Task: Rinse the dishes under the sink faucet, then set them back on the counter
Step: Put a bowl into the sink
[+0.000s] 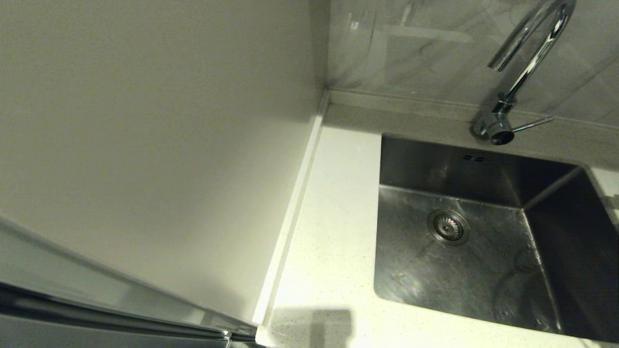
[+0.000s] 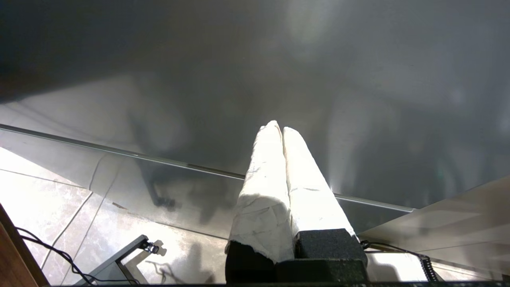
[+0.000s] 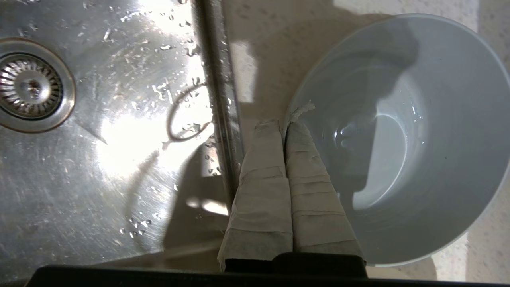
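Note:
In the right wrist view a white bowl (image 3: 418,139), wet inside, sits on the speckled counter (image 3: 275,36) just beside the sink (image 3: 119,159). My right gripper (image 3: 283,125) is shut on the bowl's rim, one taped finger inside the bowl and the other outside it. The head view shows the steel sink (image 1: 435,164), its drain strainer (image 1: 448,226) and the chrome sink faucet (image 1: 527,63) with its lever (image 1: 532,124), but no bowl and no arm. My left gripper (image 2: 281,127) is shut on nothing, parked low beside a steel panel.
White counter (image 1: 333,217) runs along the sink's left side, bounded by a tall pale wall panel (image 1: 159,145). Water drops lie on the sink floor near the drain (image 3: 30,85). Below the left gripper are floor tiles (image 2: 48,195) and cables.

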